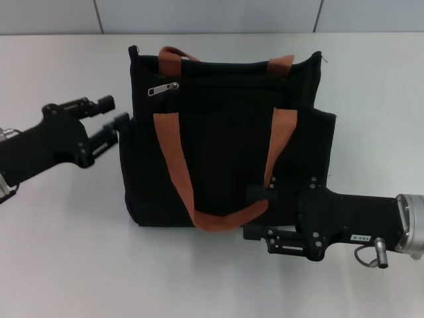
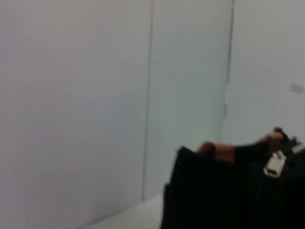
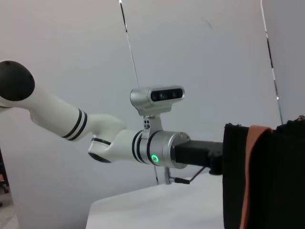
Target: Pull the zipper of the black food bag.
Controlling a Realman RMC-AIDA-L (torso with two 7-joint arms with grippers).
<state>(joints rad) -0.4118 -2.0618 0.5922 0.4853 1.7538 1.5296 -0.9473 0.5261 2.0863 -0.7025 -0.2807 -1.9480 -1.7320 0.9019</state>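
Zipper (image 1: pixel 163 89) on black food bag (image 1: pixel 225 152), unlabelled.

The black food bag (image 1: pixel 225 142) hides part of the left gripper, its bottom and far side run off both wrist pictures, the zipper (image 2: pixel 275 163) is only a blurred pale blot in the left wrist view, and the left arm (image 1: pixel 26 156) is cut off at the head picture's edge.
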